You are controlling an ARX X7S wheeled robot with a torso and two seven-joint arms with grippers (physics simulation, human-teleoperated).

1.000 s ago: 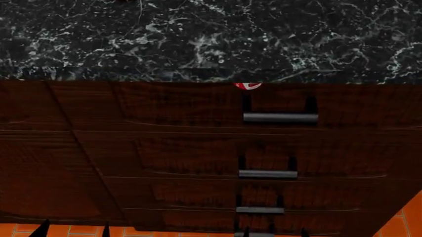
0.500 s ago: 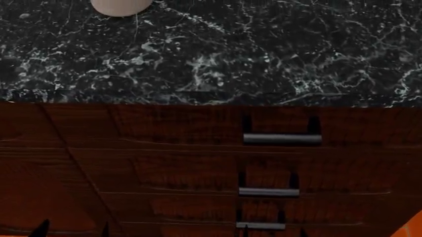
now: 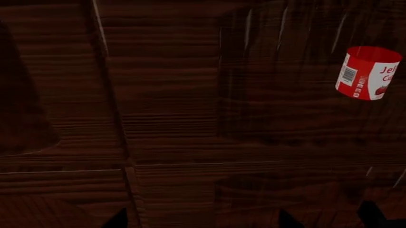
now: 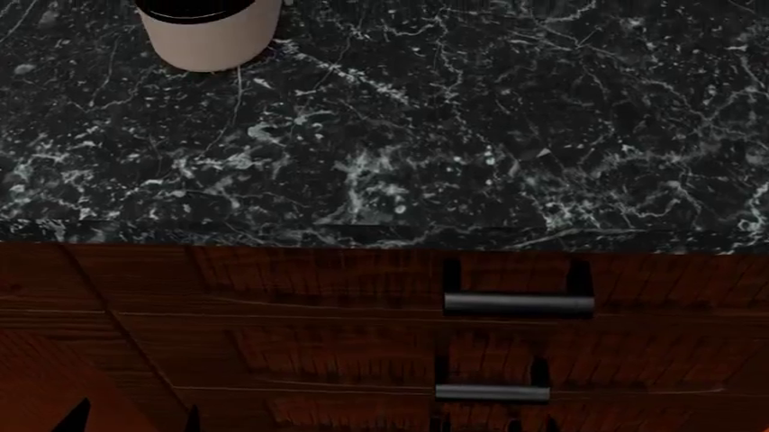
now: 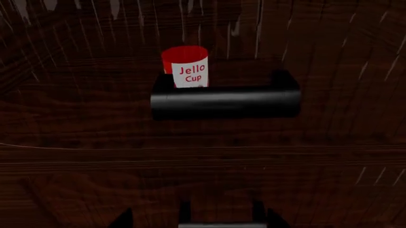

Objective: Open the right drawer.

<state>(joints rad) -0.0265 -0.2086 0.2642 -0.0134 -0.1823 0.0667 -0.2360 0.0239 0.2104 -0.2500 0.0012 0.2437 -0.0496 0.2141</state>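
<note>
The right drawer point(image 4: 360, 279) is the top dark reddish-brown front under the counter, shut, with a silver bar handle point(image 4: 520, 303). In the right wrist view this handle point(image 5: 225, 102) sits straight ahead, and a red Jello Cup point(image 5: 187, 66) shows through the wood above it. My right gripper point(image 5: 199, 221) is open and empty, short of the fronts, level with a lower handle point(image 5: 222, 224). My left gripper point(image 3: 201, 219) is open and empty, facing plain wood left of the handles. The cup point(image 3: 368, 72) shows there too. In the head view only the fingertips show, left point(image 4: 78, 416) and right point(image 4: 547, 423).
A black marble counter point(image 4: 420, 135) runs above the drawers, with a white cup point(image 4: 211, 31) at its back left. A like-fronted drawer with its own silver handle point(image 4: 493, 392) lies below the top one. A plain wood panel point(image 4: 49, 360) is at the left.
The head view has moved forward: the counter fills more of the picture, the drawer fronts have slid down, and the white cup has come into sight. The grippers' tips stay at the bottom edge.
</note>
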